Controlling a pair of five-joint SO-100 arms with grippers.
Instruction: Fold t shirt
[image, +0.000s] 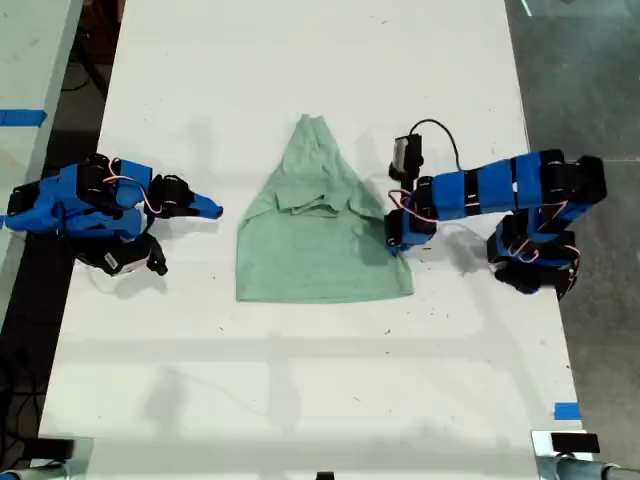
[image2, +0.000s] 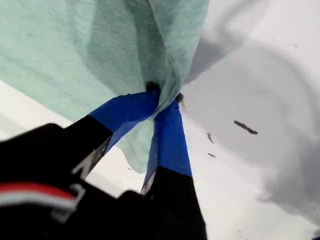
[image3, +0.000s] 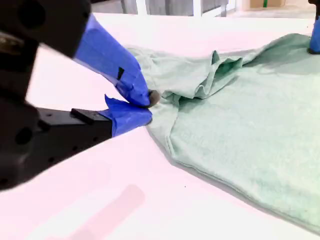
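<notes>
You have one t shirt (image: 320, 250) on the white table (image: 300, 400), about centre in the exterior view. It is partly folded: both sleeves are turned in over the chest, so the far end narrows to a point at the collar and the near hem lies wide and flat. There is one bunched ridge of cloth across the middle.

Two blue SO-100 arms, one per side.

My first gripper (image: 398, 240) is at the shirt's edge on the exterior view's right, roughly level with the mid-body. The first wrist view shows both blue-taped fingers (image2: 170, 135) pinched together on a tuck of mint cloth (image2: 100, 50), with fabric gathered and lifted at the tips. The claw is closed tight on the t shirt.

My second gripper (image: 205, 209) is on the exterior view's left, tip pointing at the shirt but apart from it, with bare table between. In the second wrist view the two taped fingers (image3: 125, 80) meet at the tips just beside the folded sleeve edge (image3: 200, 85). The claw is closed or nearly so; you can see no cloth between the tips.

Other items:
- two strips of blue tape, one on the neighbouring table at the exterior view's far left (image: 22, 117), one at the near right corner (image: 566, 410)
- a few dark specks on the table (image2: 245, 127) in the first wrist view
</notes>
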